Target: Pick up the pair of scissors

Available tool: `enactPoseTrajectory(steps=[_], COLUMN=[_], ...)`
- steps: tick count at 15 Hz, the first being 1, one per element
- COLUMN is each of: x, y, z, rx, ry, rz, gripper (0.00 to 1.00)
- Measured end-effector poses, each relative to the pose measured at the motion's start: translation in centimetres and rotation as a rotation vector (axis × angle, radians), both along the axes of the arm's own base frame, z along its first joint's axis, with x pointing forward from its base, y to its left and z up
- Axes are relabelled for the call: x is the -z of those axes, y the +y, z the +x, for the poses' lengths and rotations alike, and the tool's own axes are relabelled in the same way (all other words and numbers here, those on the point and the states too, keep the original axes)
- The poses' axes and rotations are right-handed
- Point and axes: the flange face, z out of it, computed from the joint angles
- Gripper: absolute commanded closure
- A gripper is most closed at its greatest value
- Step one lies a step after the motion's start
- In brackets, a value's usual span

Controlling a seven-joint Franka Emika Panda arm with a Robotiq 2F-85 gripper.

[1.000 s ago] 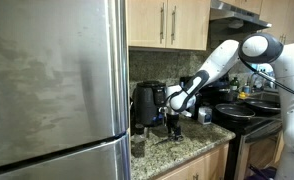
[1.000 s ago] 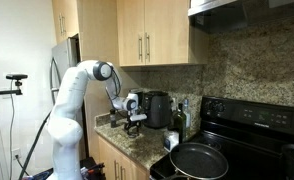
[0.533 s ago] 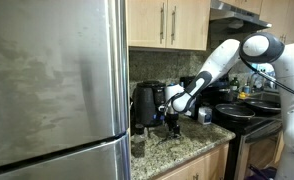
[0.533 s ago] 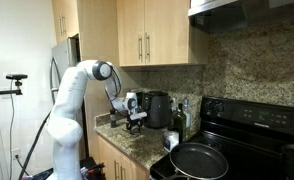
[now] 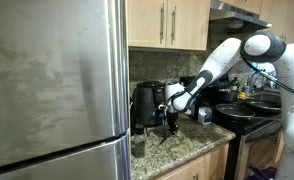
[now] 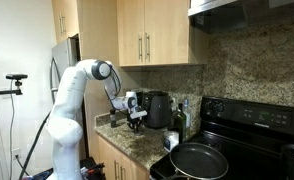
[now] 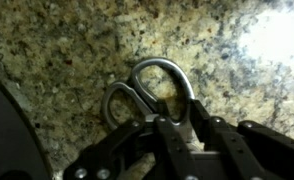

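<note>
The pair of scissors [image 7: 157,64] lies on the speckled granite counter [image 7: 67,50]. In the wrist view its two grey handle loops point away from me; the blades are hidden under the gripper. My gripper [image 7: 177,118] points down at the counter, its dark fingers [image 7: 165,128] drawn in tight on either side of the scissors just below the loops. In both exterior views the gripper [image 5: 173,122] [image 6: 135,124] reaches down to the counter in front of the black appliances; in the first, the scissors' dark blade shows below it.
A black appliance [image 5: 147,103] [image 6: 159,108] stands right behind the gripper against the backsplash. The steel fridge [image 5: 57,80] flanks the counter [image 6: 137,147]. A black stove carries a frying pan [image 6: 197,158]. A dark round shape [image 7: 2,130] fills the wrist view's lower left corner.
The jaws have closed in from wide open onto the scissors. The arm itself has hardly moved.
</note>
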Motion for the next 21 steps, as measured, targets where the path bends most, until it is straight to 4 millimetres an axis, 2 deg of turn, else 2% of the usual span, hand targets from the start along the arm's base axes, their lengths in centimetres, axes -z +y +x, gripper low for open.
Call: enactPoseTrajectory(steps=[1,2,3,4,6,13,15,21], x=[0.0,-0.1,-0.1,-0.1,0.0,0.5,0.8,1.3], y=[0.0,-0.1,-0.2,-0.3,-0.2,0.0,0.0,-0.1], z=[0.0,0.1,0.2,0.2,0.1,-0.2,-0.3,-0.4], rx=[0.003,0.006,0.008,0.01,0.012,0.006,0.005,-0.01], ry=[-0.001,-0.002,-0.002,0.002,0.011,0.031,0.035,0.07], rz=[0.0,0.001,0.001,0.002,0.0,-0.011,-0.01,-0.01], gripper=[1.0,0.92,0.71,0.69,0.56,0.06,0.0,0.0])
